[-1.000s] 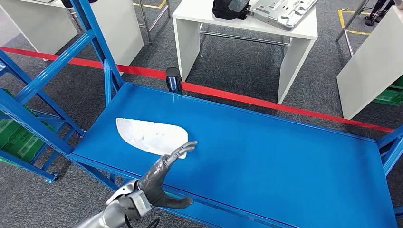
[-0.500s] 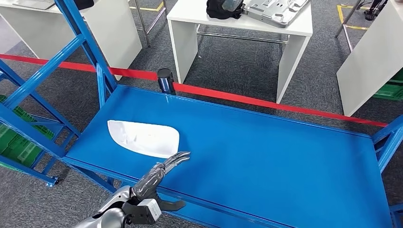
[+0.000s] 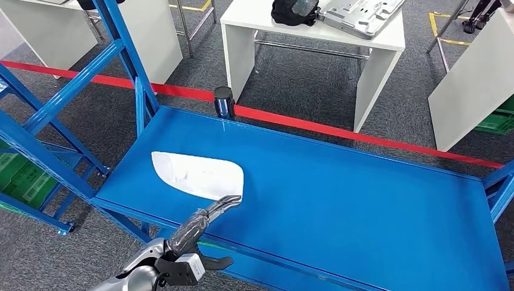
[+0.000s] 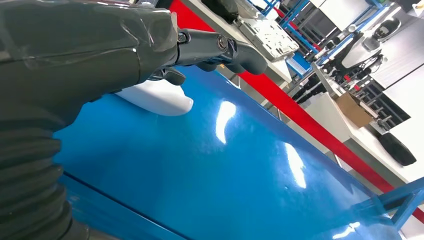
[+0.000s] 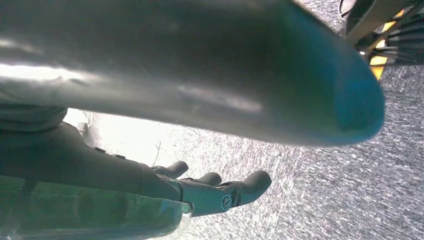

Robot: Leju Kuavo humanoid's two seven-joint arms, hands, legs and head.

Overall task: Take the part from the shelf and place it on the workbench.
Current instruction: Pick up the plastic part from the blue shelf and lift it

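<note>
At the shelf's near edge the left hand reached with fingers extended and close together, holding nothing, tips at the white part (contact unclear), which lay flat on the blue shelf. Beyond stood a white counter. Right hand hung open.

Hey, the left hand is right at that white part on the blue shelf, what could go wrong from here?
The left hand meets only the near edge of the smooth white curved plastic part, with nothing gripped. It could push the part across the glossy blue metal shelf instead of lifting it. A grip on that thin rim alone may also slip or tilt the part.
</note>
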